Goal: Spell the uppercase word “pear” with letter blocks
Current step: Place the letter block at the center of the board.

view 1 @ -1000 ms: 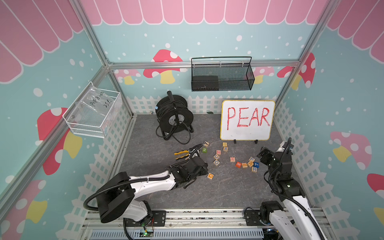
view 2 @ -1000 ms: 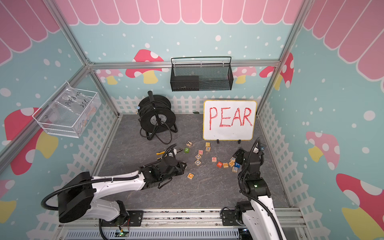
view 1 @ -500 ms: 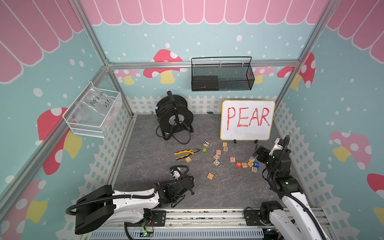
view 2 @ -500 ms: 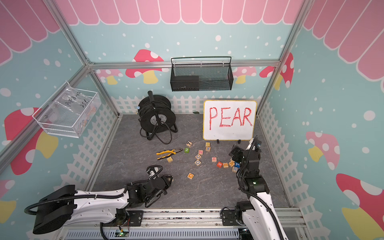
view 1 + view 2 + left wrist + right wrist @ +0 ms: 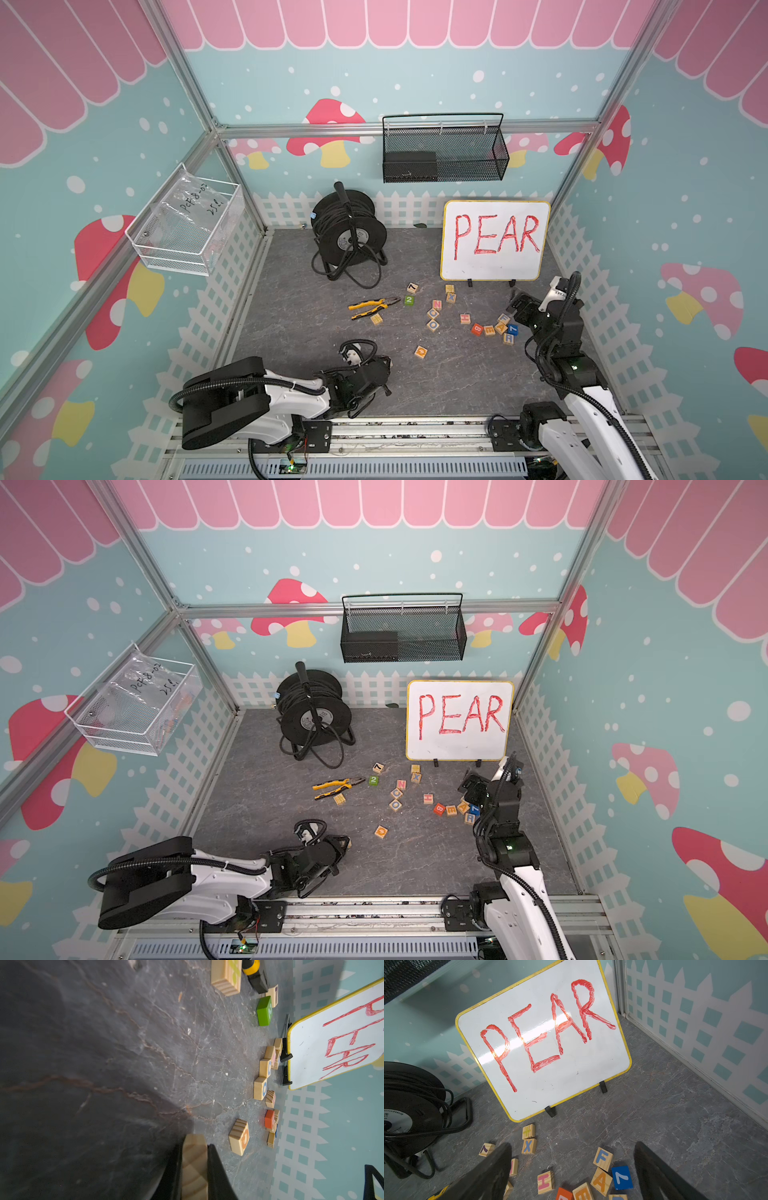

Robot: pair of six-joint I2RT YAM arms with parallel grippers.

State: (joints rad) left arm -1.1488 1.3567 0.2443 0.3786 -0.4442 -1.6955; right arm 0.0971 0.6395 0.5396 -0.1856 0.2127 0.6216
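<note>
Clock face laid on the grey floor [image 5: 291, 332] as the top views show it, 12 toward the back wall.

**Left gripper** [image 5: 194, 1145]
- My jaws were pressed onto a wooden block [image 5: 194, 1167], pinching it by two opposite sides.
- Only end grain faced my wrist camera, so I could not read its letter.
- In both top views this gripper [image 5: 387, 365] sat low at 6 o'clock, near the front edge.
- I could not tell whether the block touched the floor.

**Right gripper** [image 5: 573, 1145]
- My fingers were spread wide with nothing between them.
- In a top view it [image 5: 517, 305] hung at 3 o'clock, in front of the whiteboard [image 5: 494, 241], which read PEAR in red and stood at 1 o'clock.

**Letter blocks**
- The E block [image 5: 489, 331], A block [image 5: 501, 328] and R block [image 5: 508, 338] lay clustered at 3 o'clock, just below my right gripper.
- E sat just beside A, at A's 9 o'clock. R was at A's 5 o'clock.
- In the right wrist view, A [image 5: 601, 1181] lay turned at an angle to E [image 5: 582, 1193].

**Neighbours**
- The F block [image 5: 503, 318] was at A's 12 o'clock.
- The blue 7 cube [image 5: 513, 328] was at A's 3 o'clock.
- The red cube [image 5: 476, 329] was at E's 9 o'clock.

**Elsewhere**
- A lone orange-marked block [image 5: 420, 352] lay between my left gripper and the cluster.
- The pliers [image 5: 372, 307] lay at 10 o'clock and the cable reel [image 5: 349, 232] at 11 o'clock.
</note>
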